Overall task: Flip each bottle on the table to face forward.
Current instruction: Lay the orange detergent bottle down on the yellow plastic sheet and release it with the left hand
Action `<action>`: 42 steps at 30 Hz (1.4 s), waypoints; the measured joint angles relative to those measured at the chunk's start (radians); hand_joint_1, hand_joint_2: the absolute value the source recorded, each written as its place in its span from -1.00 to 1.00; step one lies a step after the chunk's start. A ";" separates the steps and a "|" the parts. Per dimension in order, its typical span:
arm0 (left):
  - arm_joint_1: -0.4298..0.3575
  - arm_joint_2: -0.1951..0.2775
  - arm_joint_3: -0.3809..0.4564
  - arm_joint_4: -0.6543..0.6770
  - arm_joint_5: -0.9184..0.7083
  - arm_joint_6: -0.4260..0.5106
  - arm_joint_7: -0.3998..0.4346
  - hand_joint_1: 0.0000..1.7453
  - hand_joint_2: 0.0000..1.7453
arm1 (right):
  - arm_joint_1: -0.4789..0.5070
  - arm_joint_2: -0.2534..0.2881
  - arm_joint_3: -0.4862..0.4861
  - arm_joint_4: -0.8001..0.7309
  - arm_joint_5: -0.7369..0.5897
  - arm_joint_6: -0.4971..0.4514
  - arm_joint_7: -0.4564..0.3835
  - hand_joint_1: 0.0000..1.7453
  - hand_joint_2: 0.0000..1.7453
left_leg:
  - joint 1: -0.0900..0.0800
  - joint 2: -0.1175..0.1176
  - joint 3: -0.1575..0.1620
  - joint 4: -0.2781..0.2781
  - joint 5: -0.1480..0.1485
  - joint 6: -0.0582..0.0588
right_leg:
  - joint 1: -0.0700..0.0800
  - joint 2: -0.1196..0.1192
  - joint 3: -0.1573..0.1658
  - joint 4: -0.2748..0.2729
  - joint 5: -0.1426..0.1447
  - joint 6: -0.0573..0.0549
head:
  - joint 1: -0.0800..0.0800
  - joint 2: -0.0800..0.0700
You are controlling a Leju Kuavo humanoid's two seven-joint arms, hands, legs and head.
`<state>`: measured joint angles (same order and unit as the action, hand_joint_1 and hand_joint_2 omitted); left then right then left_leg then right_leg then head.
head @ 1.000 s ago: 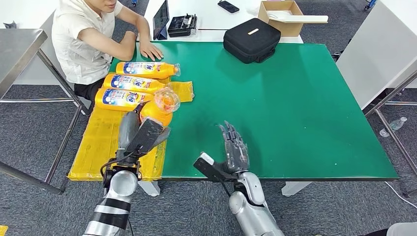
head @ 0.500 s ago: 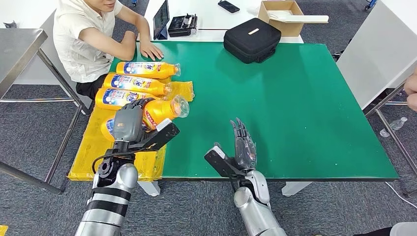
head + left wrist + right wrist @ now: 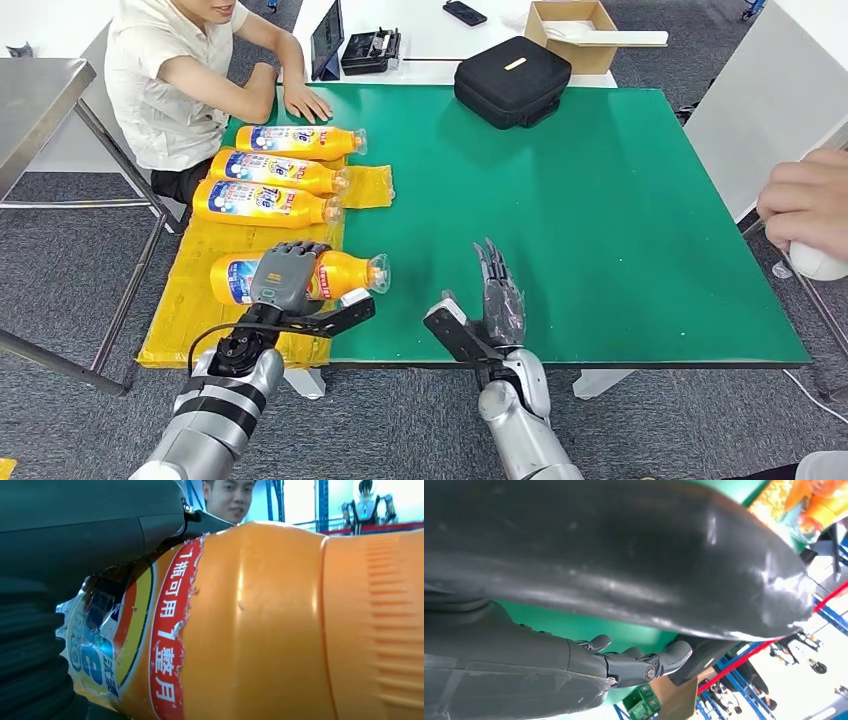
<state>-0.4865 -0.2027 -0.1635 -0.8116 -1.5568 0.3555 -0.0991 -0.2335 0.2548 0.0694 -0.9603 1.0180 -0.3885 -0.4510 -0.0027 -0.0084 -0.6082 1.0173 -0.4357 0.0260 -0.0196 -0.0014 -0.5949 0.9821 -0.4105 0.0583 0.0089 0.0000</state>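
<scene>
Several orange bottles with blue and white labels lie on a yellow sheet (image 3: 190, 300) at the green table's left side. My left hand (image 3: 283, 277) grips the nearest bottle (image 3: 345, 272), which lies on its side with its cap pointing right and its label up. Close up, that held bottle (image 3: 260, 625) shows its torn label beside my left hand (image 3: 65, 545). Three more bottles (image 3: 300, 141) (image 3: 275, 169) (image 3: 262, 201) lie in a row behind it, labels up. My right hand (image 3: 500, 290) stands edge-up over the table's front edge, fingers straight, holding nothing; the wrist camera shows its fingers (image 3: 639, 662).
A person sits at the table's far left corner, one hand (image 3: 305, 102) flat on the green table (image 3: 600, 220). A black bag (image 3: 512, 80) lies at the back. Another person's hand (image 3: 808, 210) holds something white at the right edge. A steel table (image 3: 35, 90) stands left.
My left hand has turned the held bottle from cap-up to lying flat, label up, and brought it nearer the front edge. A person's hand has come in at the right.
</scene>
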 joint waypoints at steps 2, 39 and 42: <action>-0.009 0.012 -0.006 0.031 -0.002 -0.002 0.020 -0.13 1.00 | 0.009 0.004 0.000 -0.028 -0.030 0.009 -0.012 -1.00 -1.00 | 0.000 0.000 0.000 0.000 0.000 0.000 | 0.000 0.000 0.000 0.000 0.000 0.000 | 0.000 0.000; -0.113 0.069 0.022 0.300 0.040 -0.075 -0.035 -1.00 1.00 | 0.016 0.011 -0.022 -0.057 -0.117 0.046 -0.055 -1.00 -1.00 | 0.000 0.000 0.011 0.000 0.000 0.000 | 0.000 0.000 0.011 0.000 0.000 0.000 | 0.000 0.000; -0.094 0.056 0.022 0.267 0.069 -0.068 -0.065 -1.00 1.00 | 0.018 0.011 -0.024 -0.057 -0.108 0.043 -0.050 -1.00 -1.00 | 0.000 0.000 0.011 0.000 0.000 0.000 | 0.000 0.000 0.011 0.000 0.000 0.000 | 0.000 0.000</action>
<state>-0.5806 -0.1466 -0.1414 -0.5445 -1.4879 0.2876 -0.1640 -0.2156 0.2655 0.0451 -1.0170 0.9103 -0.3452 -0.5009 -0.0028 -0.0087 -0.5974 1.0169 -0.4356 0.0260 -0.0197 -0.0015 -0.5844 0.9819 -0.4106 0.0582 0.0090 0.0000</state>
